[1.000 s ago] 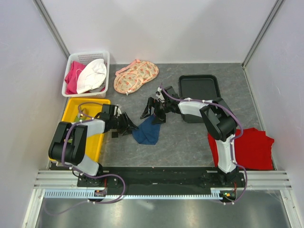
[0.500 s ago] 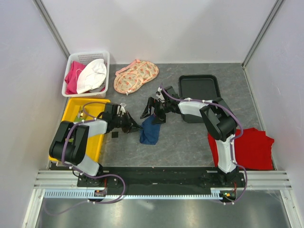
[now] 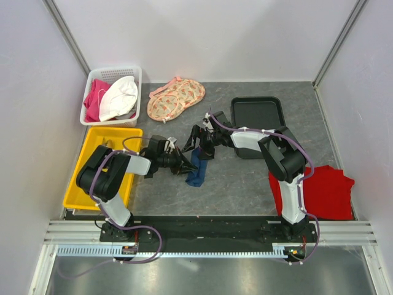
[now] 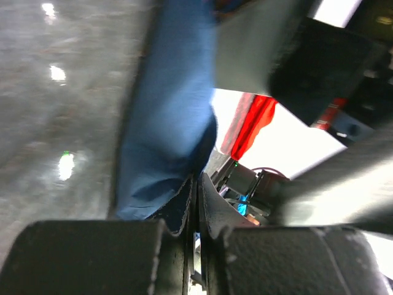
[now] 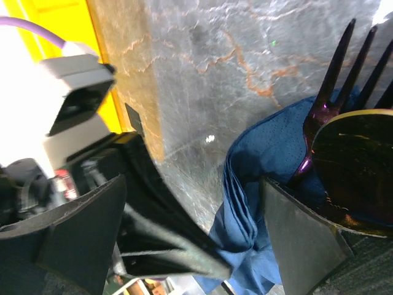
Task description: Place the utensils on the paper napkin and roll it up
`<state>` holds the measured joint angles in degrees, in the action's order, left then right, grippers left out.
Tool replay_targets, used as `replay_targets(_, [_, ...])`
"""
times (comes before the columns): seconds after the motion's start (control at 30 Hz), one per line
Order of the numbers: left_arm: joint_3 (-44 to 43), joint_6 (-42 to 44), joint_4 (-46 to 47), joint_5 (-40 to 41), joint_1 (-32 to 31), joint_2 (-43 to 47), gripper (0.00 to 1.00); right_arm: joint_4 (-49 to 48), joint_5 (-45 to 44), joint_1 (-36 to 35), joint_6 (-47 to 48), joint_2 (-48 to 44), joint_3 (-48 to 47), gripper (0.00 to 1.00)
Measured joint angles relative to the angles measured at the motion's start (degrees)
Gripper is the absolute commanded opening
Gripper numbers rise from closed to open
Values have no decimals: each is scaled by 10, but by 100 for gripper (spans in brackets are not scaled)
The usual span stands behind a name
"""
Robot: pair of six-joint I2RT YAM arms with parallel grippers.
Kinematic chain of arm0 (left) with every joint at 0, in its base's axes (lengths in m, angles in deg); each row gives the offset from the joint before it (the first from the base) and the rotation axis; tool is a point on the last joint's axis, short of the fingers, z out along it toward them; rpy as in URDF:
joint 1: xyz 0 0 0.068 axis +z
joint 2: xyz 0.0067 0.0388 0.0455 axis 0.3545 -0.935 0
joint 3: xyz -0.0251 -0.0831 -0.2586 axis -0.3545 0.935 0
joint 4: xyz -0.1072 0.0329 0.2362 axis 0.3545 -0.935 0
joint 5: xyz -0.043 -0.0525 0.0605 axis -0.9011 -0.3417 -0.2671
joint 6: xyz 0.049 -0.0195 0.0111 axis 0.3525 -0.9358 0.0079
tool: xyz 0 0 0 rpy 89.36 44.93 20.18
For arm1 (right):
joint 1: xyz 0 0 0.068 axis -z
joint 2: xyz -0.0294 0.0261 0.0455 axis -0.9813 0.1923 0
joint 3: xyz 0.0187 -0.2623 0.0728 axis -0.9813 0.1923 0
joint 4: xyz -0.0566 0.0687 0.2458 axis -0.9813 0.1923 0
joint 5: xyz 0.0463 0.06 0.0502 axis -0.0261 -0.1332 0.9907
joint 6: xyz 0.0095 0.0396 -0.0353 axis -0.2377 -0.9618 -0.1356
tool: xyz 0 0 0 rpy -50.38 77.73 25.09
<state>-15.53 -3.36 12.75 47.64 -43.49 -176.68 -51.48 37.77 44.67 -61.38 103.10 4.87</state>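
Two arms work on a grey, stone-veined surface point(image 3: 245, 178) enclosed by pale walls point(image 3: 215, 37) with metal corner posts. The left pincer point(image 3: 184, 167) is closed, its fingertips point(image 4: 198, 184) pinching a fold of the navy napkin point(image 3: 198, 171), which lies bunched into a narrow strip near the middle of the surface. The right pincer point(image 3: 198, 138) stands wide at the napkin's far end, gripping nothing. In the right wrist view a fork point(image 5: 334, 80) and a spoon point(image 5: 362, 166) lie together in the napkin's folds, their heads dark with a purple sheen.

At the far left stands a white basket point(image 3: 116, 69) with pink and white cloths; just in front of it is a yellow tray point(image 3: 120, 132). A floral fabric point(image 3: 175, 98) lies beside the basket, a black tray point(image 3: 258, 114) at the far right, and a red cloth point(image 3: 331, 190) at the near right edge.
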Motion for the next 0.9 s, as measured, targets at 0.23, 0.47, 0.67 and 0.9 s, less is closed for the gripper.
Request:
replay_targets(0.23, [-6, 0, -46, 44, -6, -15, 5, -6, -1, 3, -4, 0, 0, 98])
replay_targets(0.47, [-27, 16, -107, 61, -7, -15, 3, 1, -1, 4, 12, -1, -2, 98])
replay_targets(0.67, [-34, 27, -125, 64, -7, -15, 2, 43, -3, 7, 52, -5, -15, 98])
replay_targets(0.9, [-37, 34, -132, 64, -7, -15, 2, 80, 3, 19, 81, -11, -25, 98])
